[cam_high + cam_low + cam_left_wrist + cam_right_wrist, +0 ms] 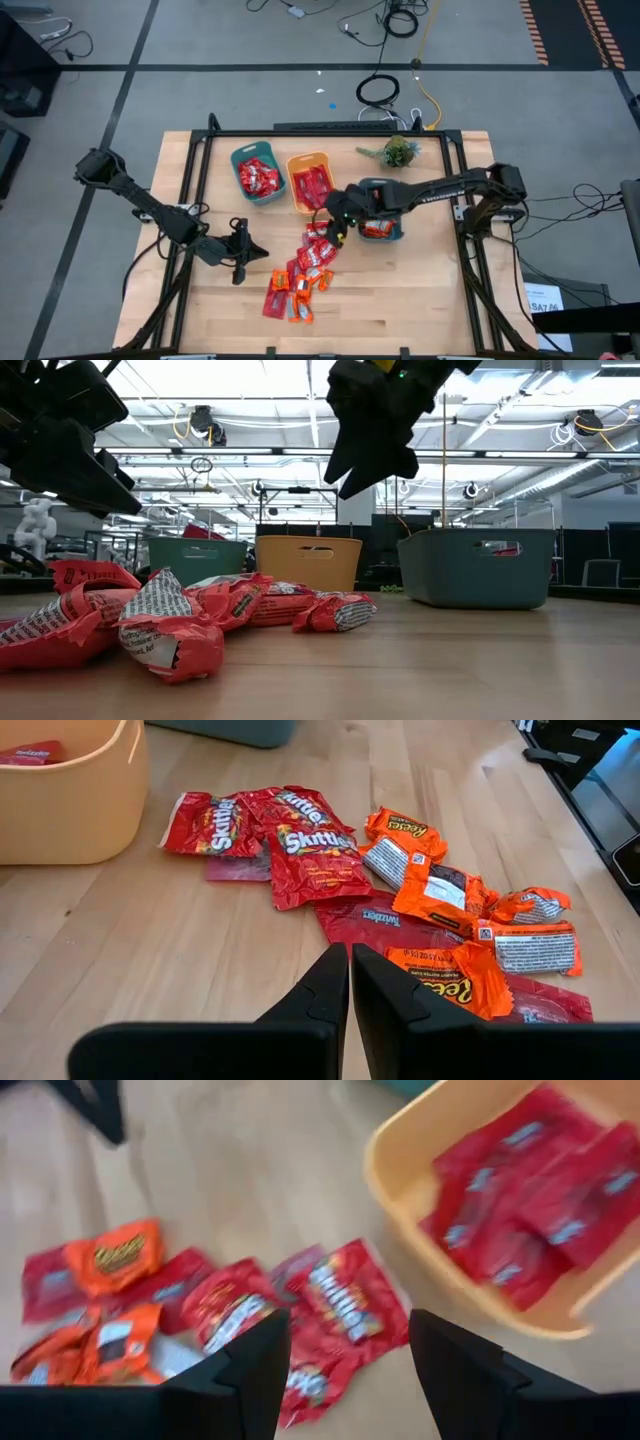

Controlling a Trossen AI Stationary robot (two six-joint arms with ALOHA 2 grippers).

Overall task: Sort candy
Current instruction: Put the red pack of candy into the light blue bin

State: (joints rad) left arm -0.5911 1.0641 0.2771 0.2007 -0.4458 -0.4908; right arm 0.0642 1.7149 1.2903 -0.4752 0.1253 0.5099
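Observation:
The loose candy (300, 272) lies in a strip on the wooden table: red packets and orange ones. More red candy lies in the orange bin (392, 1192) and in the left teal bin (240, 157). My right gripper (350, 1330) hangs open above the far end of the strip, next to the orange bin, with nothing between its fingers. My left gripper (350, 965) is shut and empty, low over the table just left of the strip, pointing at it.
Three bins stand in a row at the back: teal, orange (307, 158), and a second teal bin (398, 236) under my right arm. A small green plant (397, 152) sits behind them. Bare wood lies to the near right of the strip.

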